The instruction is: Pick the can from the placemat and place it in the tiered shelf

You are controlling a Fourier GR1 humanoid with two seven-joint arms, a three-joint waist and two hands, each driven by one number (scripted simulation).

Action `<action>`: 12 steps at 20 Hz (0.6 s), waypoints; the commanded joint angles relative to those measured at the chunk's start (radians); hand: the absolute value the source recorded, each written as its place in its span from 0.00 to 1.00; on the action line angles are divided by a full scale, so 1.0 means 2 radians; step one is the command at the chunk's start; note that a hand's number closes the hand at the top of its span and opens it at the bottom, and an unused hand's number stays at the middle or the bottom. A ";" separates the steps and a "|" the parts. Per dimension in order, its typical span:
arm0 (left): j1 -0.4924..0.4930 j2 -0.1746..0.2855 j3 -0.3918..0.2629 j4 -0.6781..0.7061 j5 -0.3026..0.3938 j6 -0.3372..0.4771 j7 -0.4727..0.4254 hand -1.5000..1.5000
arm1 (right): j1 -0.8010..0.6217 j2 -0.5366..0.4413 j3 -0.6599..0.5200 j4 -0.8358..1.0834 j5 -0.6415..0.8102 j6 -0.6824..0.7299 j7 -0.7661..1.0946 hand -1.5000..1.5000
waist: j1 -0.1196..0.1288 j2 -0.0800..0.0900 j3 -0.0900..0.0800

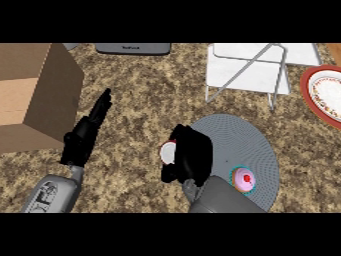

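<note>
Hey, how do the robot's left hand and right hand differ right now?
The left hand has straight fingers and holds nothing; the right hand is curled round the can. The left hand shows over the counter beside the cardboard box; the right hand shows at the left edge of the placemat. Both are black and come in from the view's lower edge.

The can [168, 152] is wrapped in the right hand [191, 155], and only its pale, red-rimmed end peeks out, right at the left edge of the round grey placemat [250, 132]. Beyond the mat stands the white tiered shelf [243, 75] on thin metal legs.
</note>
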 commanded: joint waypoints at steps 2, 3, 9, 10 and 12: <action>-0.017 -0.008 -0.001 -0.004 -0.004 0.002 0.019 0.50 | -0.087 0.005 0.058 0.021 -0.065 -0.102 0.047 1.00 | 0.009 0.000 0.001; -0.013 0.001 0.006 0.010 0.004 -0.012 0.000 0.50 | -0.084 0.005 0.045 -0.008 -0.059 -0.116 0.042 1.00 | 0.004 0.000 0.000; 0.003 -0.006 0.005 0.015 -0.005 -0.001 -0.006 0.50 | -0.156 0.005 0.046 -0.061 -0.011 -0.143 0.097 1.00 | -0.005 -0.006 -0.001; -0.012 0.002 0.011 -0.005 -0.002 -0.003 0.016 0.50 | -0.161 0.005 0.024 -0.052 -0.006 -0.142 0.092 1.00 | -0.007 -0.006 0.000; -0.006 0.001 0.016 0.018 -0.006 0.002 -0.002 0.50 | -0.192 0.005 0.012 -0.091 0.009 -0.109 0.126 1.00 | -0.015 -0.009 -0.001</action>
